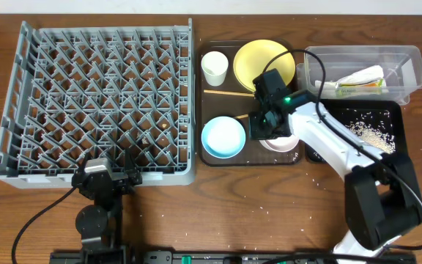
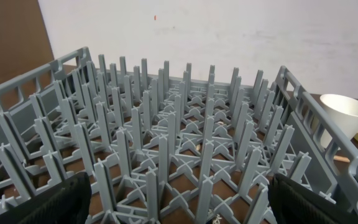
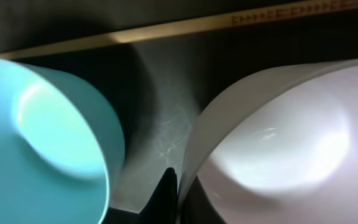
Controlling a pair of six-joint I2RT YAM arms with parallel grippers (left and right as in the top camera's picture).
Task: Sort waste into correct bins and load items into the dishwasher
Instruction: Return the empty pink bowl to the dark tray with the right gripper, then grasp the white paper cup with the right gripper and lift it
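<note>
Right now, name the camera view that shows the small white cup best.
Overhead: the small white cup stands whole and unobstructed on the brown tray. The left wrist view catches part of it behind the dish rack wall. The right wrist view misses it.

Dish rack (image 1: pixel 97 103) on table (image 1: pixel 269 205), my left side. Serving tray (image 1: pixel 249 158) just beside its right edge. On that tray: cup (image 1: pixel 215 67) back-left, plate (image 1: pixel 258 60) back-right, chopstick (image 1: pixel 226 93) lying across the middle, left bowl (image 1: pixel 223 137) and right bowl (image 1: pixel 278 144) side by side in front. Further right: tub (image 1: pixel 415 73) behind, wrapper (image 1: pixel 361 79) in it; flat tray (image 1: pixel 387 114) in front, crumbs (image 1: pixel 372 133) on it.
</note>
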